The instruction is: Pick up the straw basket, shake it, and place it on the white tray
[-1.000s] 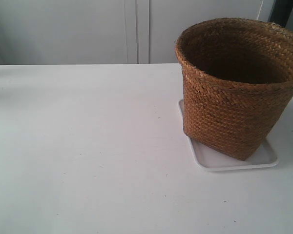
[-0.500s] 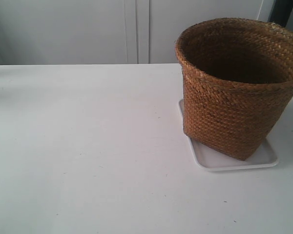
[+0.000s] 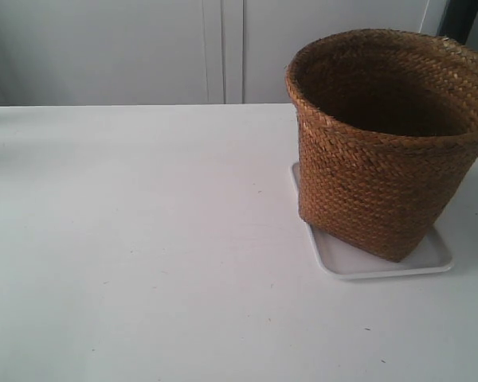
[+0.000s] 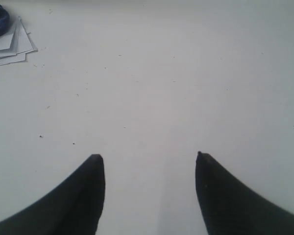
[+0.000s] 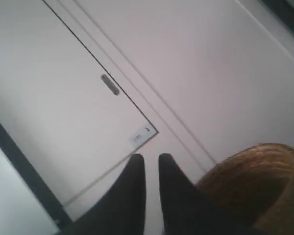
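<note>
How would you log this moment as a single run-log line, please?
straw basket: upright on white tray | left gripper: open, empty, above table | right gripper: nearly shut, empty, off the basket

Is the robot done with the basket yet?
Looks done: the straw basket stands on the white tray. Nothing is in hand: the left gripper is open over the table, the right gripper nearly closed, empty. Nothing seems left, though shaking can't be checked.
</note>
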Robot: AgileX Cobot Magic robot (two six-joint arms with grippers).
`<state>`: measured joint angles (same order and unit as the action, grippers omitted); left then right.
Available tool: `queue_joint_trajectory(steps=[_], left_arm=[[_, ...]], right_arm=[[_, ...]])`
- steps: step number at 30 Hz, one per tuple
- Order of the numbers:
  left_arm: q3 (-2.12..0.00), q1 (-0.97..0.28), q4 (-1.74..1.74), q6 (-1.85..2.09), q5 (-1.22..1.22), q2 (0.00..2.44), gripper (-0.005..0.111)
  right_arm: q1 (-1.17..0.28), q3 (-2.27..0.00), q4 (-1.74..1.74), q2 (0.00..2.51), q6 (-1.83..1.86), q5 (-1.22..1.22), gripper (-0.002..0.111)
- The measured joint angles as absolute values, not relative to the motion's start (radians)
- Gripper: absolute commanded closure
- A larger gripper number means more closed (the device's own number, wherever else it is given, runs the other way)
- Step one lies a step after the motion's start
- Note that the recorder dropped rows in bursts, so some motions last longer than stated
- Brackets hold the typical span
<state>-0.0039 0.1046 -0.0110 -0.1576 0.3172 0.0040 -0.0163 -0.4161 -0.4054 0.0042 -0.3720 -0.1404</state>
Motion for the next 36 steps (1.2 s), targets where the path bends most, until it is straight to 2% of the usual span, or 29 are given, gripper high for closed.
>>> queue_joint_trajectory(steps=[5,11,17,26,32,36], left_arm=[[-0.004,0.105,-0.011,-0.158,0.317,0.004,0.048],[-0.004,0.105,-0.011,-0.158,0.317,0.004,0.048],[-0.004,0.105,-0.011,-0.158,0.317,0.004,0.048],[-0.004,0.105,-0.011,-0.156,0.317,0.004,0.048],[-0.004,0.105,-0.011,-0.156,0.317,0.004,0.048],[-0.004,0.105,-0.011,-0.156,0.317,0.004,0.048]], right_arm=[[-0.016,-0.255,-0.414,0.004,-0.024,-0.13,0.097],[-0.016,-0.016,-0.413,0.004,0.073,-0.025,0.097],[-0.016,-0.005,-0.396,0.004,0.146,-0.049,0.097],[-0.016,-0.005,-0.372,0.004,0.344,-0.319,0.097],[-0.016,-0.005,-0.365,0.004,0.349,-0.31,0.097],[0.032,-0.005,-0.361,0.004,0.343,-0.252,0.097]])
